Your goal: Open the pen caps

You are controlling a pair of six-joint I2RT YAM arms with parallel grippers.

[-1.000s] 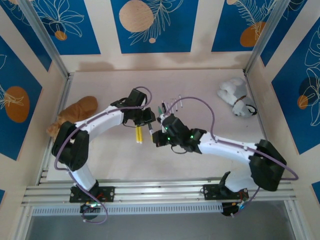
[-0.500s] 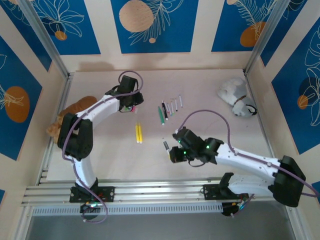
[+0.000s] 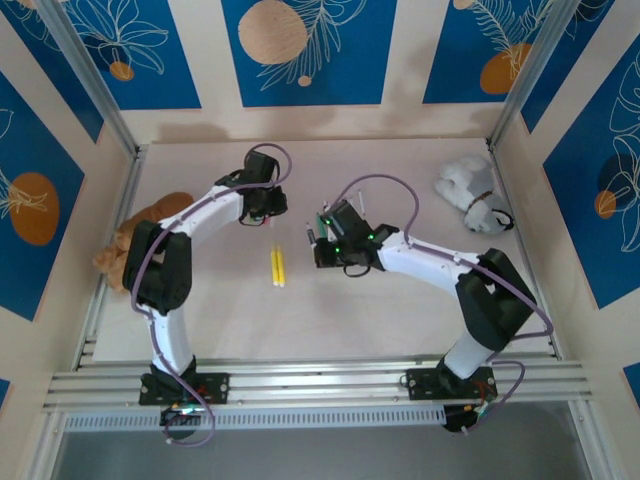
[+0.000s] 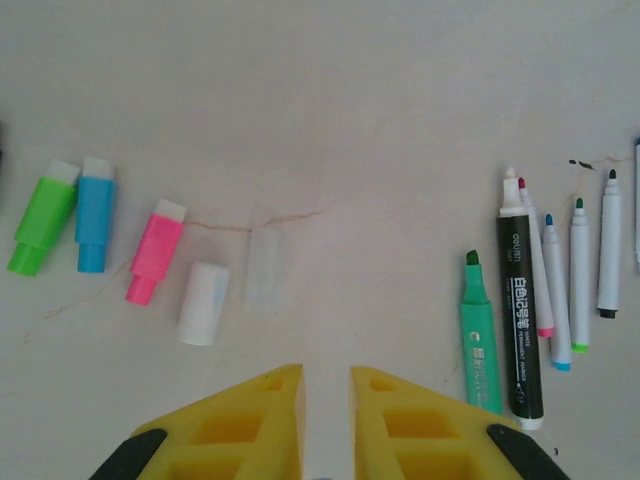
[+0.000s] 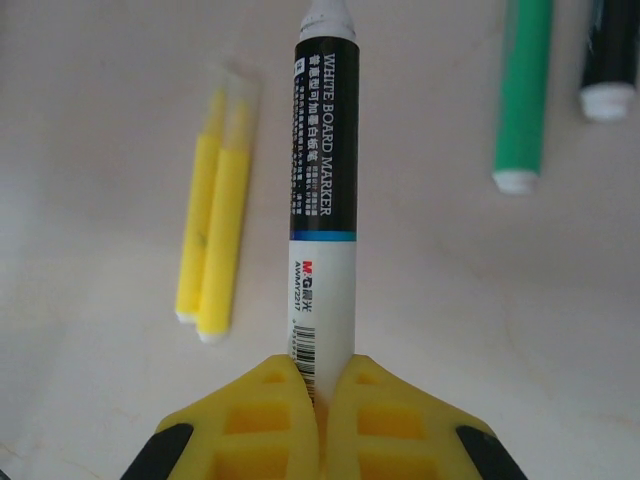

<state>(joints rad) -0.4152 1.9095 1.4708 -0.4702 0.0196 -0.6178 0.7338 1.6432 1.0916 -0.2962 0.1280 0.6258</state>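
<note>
The left gripper (image 4: pixel 326 385) hung over the table (image 4: pixel 350 120) left of its middle, jaws a narrow gap apart, holding a pen cap. Ahead of its fingertips lay the pen caps (image 4: pixel 155 252) in a row: green, blue, pink, white, clear. The right gripper (image 5: pixel 322 375) clamped a whiteboard marker (image 5: pixel 320 180), with two yellow highlighters (image 5: pixel 215 230) to its left.

On my left wrist feed the pen caps (image 4: pixel 157 250) lie in a row at left, well apart from the uncapped pens (image 4: pixel 520 320) lined up at right. In my right gripper (image 5: pixel 320 385) sits a whiteboard marker (image 5: pixel 320 200), with two highlighters (image 5: pixel 215 230) side by side to its left.
</note>
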